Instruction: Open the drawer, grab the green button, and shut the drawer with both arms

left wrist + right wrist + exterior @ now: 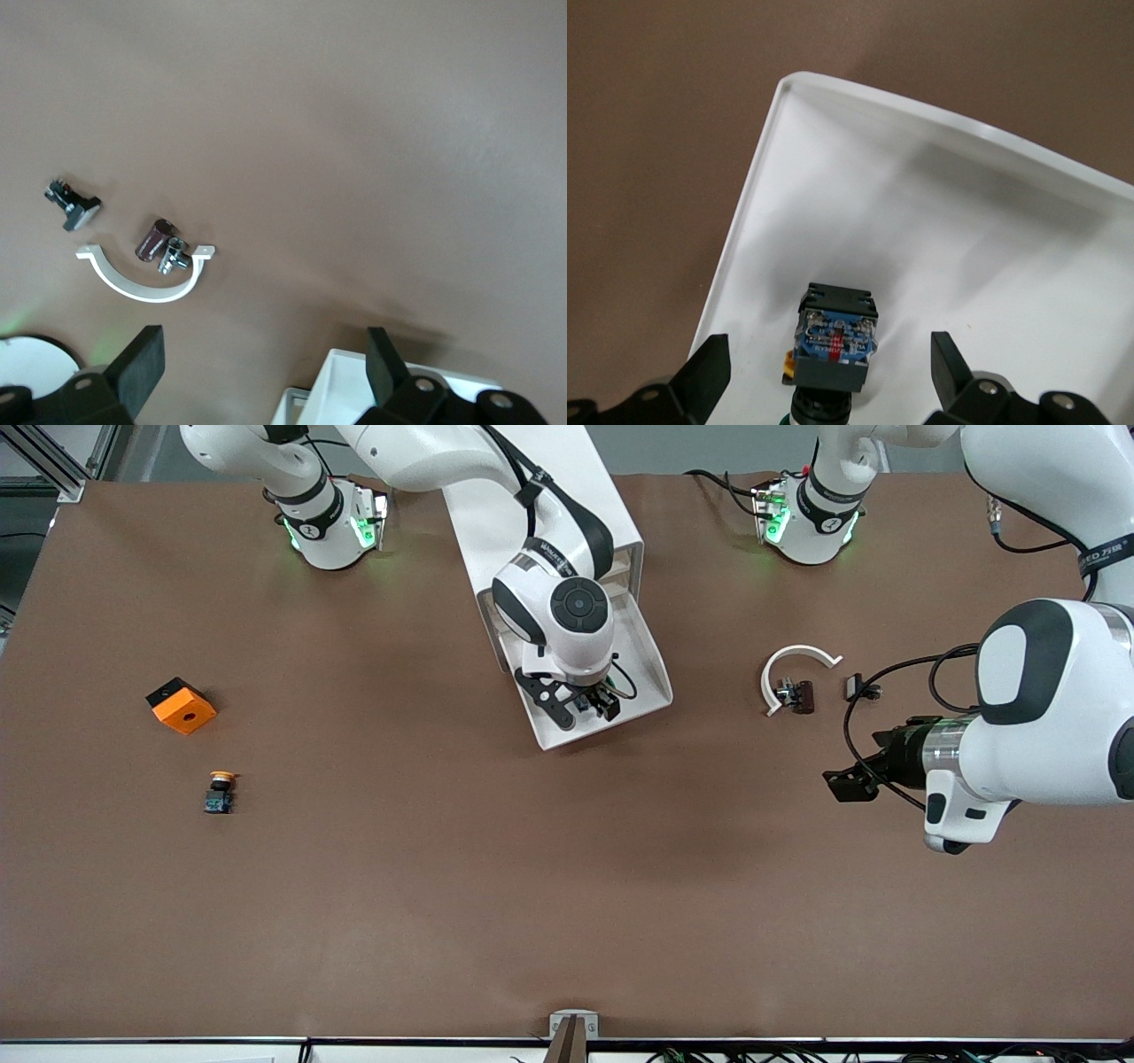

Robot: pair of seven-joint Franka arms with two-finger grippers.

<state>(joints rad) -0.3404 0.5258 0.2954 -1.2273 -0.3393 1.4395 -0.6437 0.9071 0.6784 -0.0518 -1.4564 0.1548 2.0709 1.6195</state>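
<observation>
Over the middle of the table, at twelve o'clock from my camera seat, the white cabinet [567, 505] is standing with its drawer [651, 682] pulled out, and I am hovering the right gripper [591, 701] above the tray, fingers spread apart and holding nothing. Out at three o'clock the left gripper [852, 779] is waiting above bare table, fingers apart too, near the white curved clip [791, 664]. The button [835, 341] is lying on its side in the drawer, between my right fingertips [709, 376]. I am judging that a straight descent, keeping the dark body centred and clear of the tray wall, is giving the cleanest pinch.
</observation>
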